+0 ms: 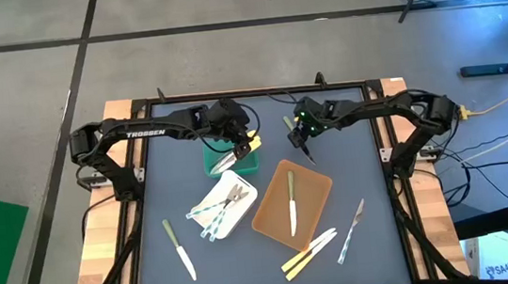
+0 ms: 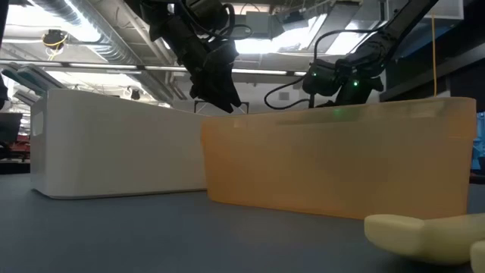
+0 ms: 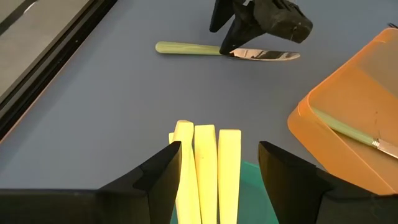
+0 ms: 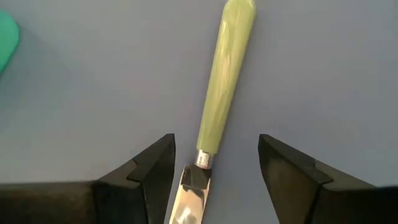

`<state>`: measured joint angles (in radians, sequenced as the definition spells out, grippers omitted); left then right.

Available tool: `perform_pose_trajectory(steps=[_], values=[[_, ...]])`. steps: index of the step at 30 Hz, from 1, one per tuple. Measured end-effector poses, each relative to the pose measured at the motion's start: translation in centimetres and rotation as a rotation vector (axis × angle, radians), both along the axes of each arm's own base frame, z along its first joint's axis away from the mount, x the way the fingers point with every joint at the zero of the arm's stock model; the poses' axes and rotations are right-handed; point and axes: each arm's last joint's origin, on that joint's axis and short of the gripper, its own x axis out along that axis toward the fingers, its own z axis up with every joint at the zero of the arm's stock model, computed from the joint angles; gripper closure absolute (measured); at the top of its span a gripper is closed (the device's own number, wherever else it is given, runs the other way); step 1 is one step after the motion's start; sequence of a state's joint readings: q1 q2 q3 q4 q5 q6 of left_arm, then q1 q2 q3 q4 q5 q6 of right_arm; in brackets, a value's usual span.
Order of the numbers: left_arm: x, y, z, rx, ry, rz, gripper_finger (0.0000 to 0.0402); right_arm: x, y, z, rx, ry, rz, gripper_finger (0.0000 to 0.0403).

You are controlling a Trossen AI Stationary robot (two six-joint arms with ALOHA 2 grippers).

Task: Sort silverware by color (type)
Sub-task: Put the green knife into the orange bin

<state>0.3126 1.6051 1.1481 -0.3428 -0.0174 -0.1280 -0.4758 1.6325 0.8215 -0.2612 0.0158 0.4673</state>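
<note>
My left gripper [image 3: 217, 163] is open above the green tray [image 1: 213, 156]. Three pale yellow utensils [image 3: 205, 155] lie side by side between its fingers, with their ends sticking out past the tray's rim [image 3: 264, 193]. My right gripper [image 4: 214, 168] is open and low over the table near the far edge. Its fingers stand on either side of an olive-green-handled knife [image 4: 221, 81], where handle and blade meet. That knife [image 1: 292, 128] lies flat on the table. In the left wrist view the right gripper [image 3: 233, 43] covers the knife's [image 3: 186, 48] middle.
The white tray [image 1: 243, 214] holds blue-and-white-handled utensils [image 1: 215, 206]. The brown tray [image 1: 312, 197] holds one green-handled knife [image 1: 292, 204]. Loose on the near table lie a green-handled knife [image 1: 178, 249], yellow utensils [image 1: 308, 253] and a blue-and-white-handled knife [image 1: 350, 231]. Black frame rails border the mat.
</note>
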Motion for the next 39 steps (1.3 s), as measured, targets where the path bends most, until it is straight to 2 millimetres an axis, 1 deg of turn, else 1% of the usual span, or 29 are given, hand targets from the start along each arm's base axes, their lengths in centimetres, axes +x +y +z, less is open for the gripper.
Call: perform_pose_trajectory(steps=[4,7,10,14,16,24,28,34,39], values=[[0.0,0.0,0.0,0.0,0.0,0.001,0.0195,0.5,0.7,-0.9,-0.008,0.038,0.021,0.0187],[0.0,0.0,0.0,0.0,0.0,0.002,0.0195,1.0,1.3,-1.5,-0.046,0.071,0.028,0.0187],[0.0,0.0,0.0,0.001,0.0,0.002,0.0195,1.2,1.6,-1.6,-0.082,0.086,0.022,0.0187],[0.0,0.0,0.0,0.0,0.0,0.002,0.0195,1.2,1.6,-1.6,-0.083,0.081,0.02,0.0192],[0.0,0.0,0.0,0.001,0.0,0.002,0.0195,1.2,1.6,-1.6,-0.082,0.084,0.02,0.0204],[0.0,0.0,0.0,0.0,0.0,0.002,0.0195,1.2,1.5,-1.6,-0.082,0.084,0.02,0.0273],[0.0,0.0,0.0,0.0,0.0,0.001,0.0195,1.2,1.6,-1.6,-0.074,0.083,0.021,0.0289],[0.0,0.0,0.0,0.0,0.0,0.001,0.0195,1.0,1.6,-1.7,-0.041,0.087,-0.029,0.0308],[0.0,0.0,0.0,0.0,0.0,0.001,0.0195,1.0,1.7,-1.7,-0.032,0.092,-0.035,0.0337]])
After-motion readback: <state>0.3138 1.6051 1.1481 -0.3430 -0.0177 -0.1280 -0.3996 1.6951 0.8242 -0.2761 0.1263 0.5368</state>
